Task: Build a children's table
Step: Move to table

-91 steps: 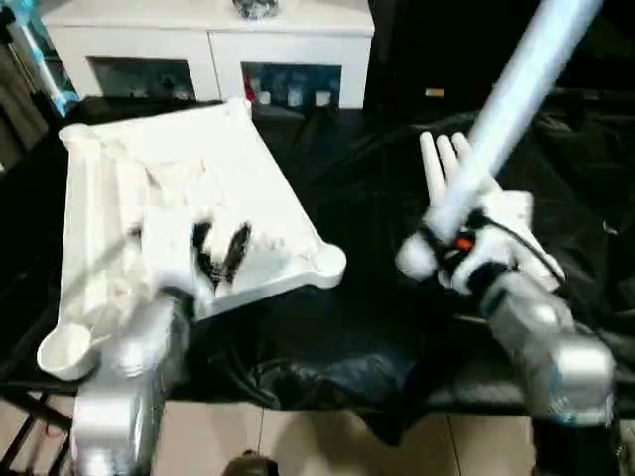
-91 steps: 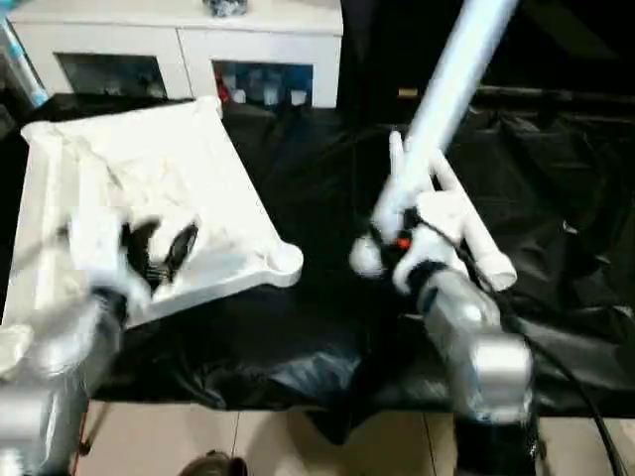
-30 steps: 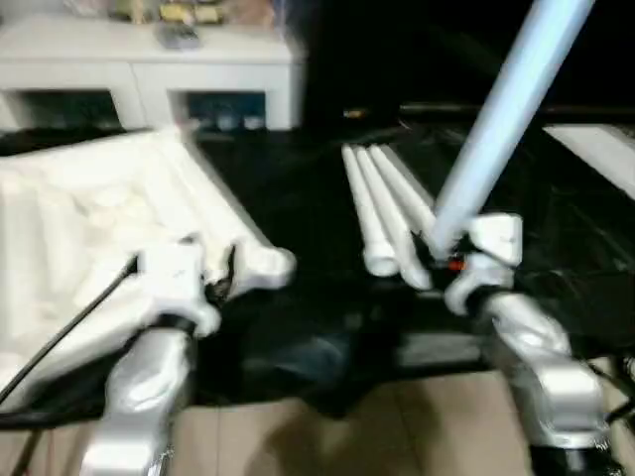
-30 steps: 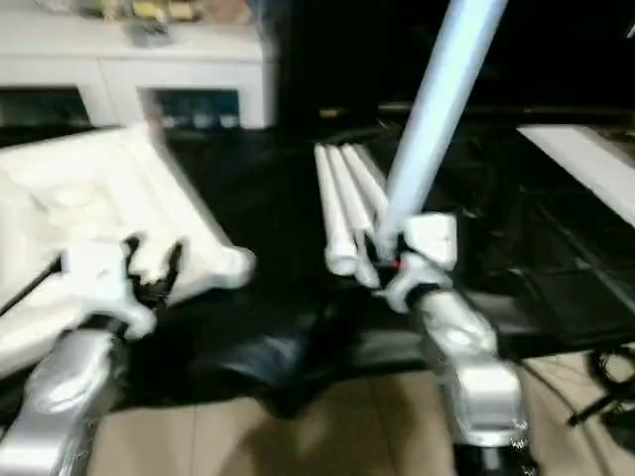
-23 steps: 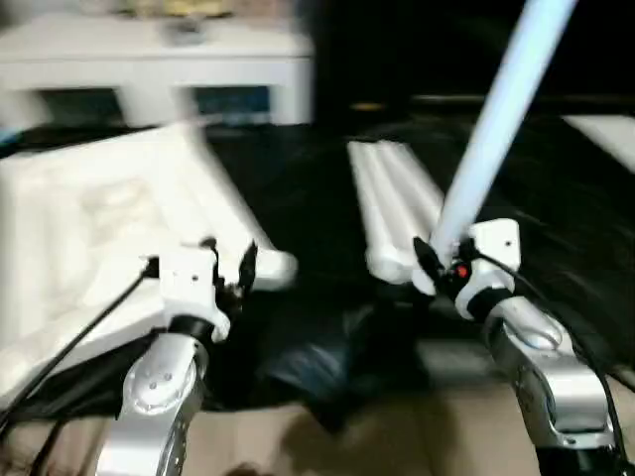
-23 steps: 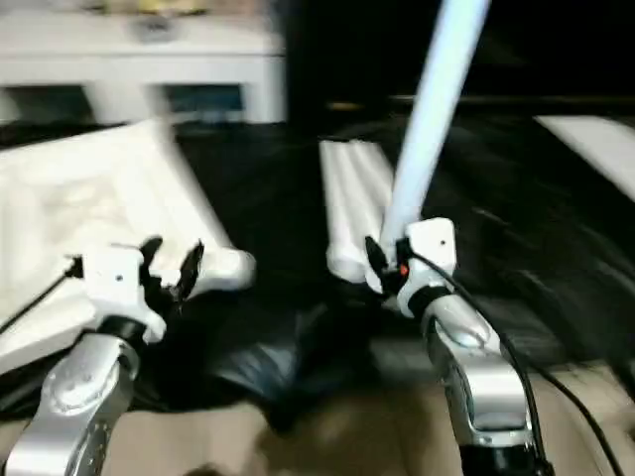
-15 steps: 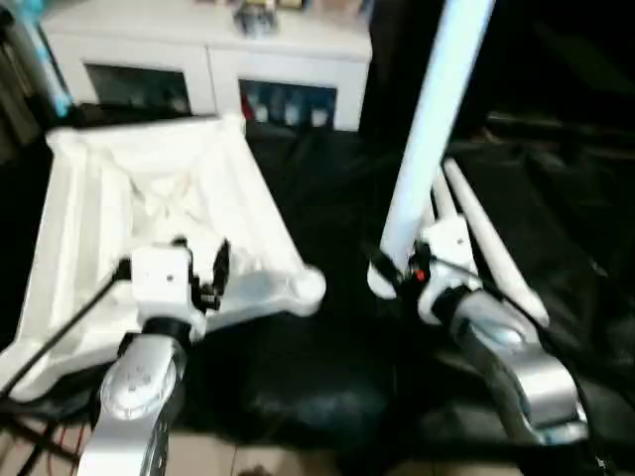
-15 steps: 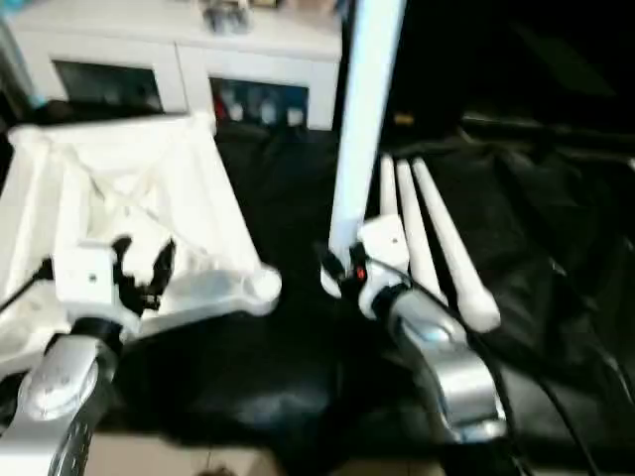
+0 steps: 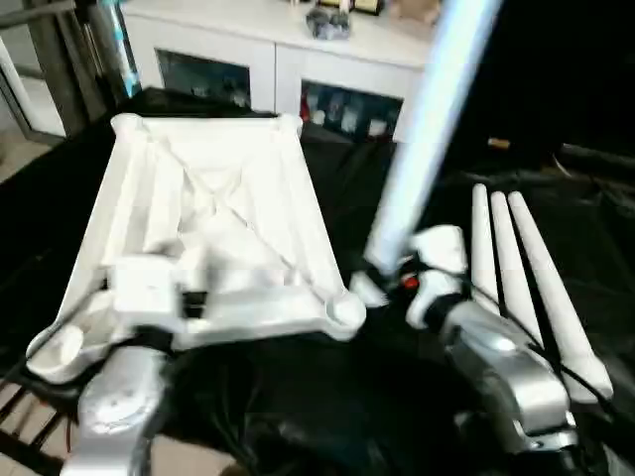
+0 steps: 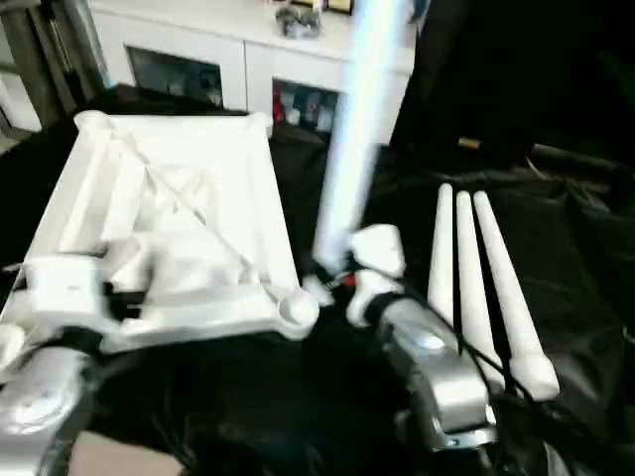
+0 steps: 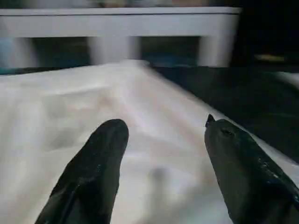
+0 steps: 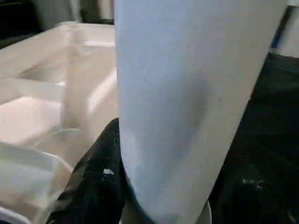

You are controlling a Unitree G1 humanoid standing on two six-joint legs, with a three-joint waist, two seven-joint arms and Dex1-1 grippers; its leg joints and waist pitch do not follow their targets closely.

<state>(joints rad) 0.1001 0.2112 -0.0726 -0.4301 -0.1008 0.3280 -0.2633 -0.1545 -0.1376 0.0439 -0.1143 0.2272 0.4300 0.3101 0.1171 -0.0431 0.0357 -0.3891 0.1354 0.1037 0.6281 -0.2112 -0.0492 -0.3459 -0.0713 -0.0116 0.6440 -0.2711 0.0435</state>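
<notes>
— Left eye view first: what sits nearest?

— Two silver forearms. The left tool (image 11: 159, 177) hovers over the near edge of the square white plastic table top (image 9: 213, 213), which lies ribbed underside up on the black-draped bench (image 9: 298, 416). Its two black fingers (image 11: 93, 172) stand well apart with nothing between them.

— And the right tool?

— The right tool (image 9: 382, 283) is clamped round the lower end of a long white tubular leg (image 9: 422, 129), which rises steeply and leans away to the upper right. In the right wrist view a black finger (image 12: 100, 182) presses against the tube's side.

— How close is that leg to the top?

— Its lower end is just beside the near right rounded corner socket (image 9: 347, 309); I cannot tell whether they touch.

— Further out?

— Three more white tubular legs (image 9: 521, 278) lie side by side on the bench, to the right of the held one, running away from the robot. The top stretches back towards its two far corner sockets.

— Beyond the bench?

— A white cabinet with glass doors (image 9: 288, 69) stands behind it, with small items on its top and inside.
</notes>
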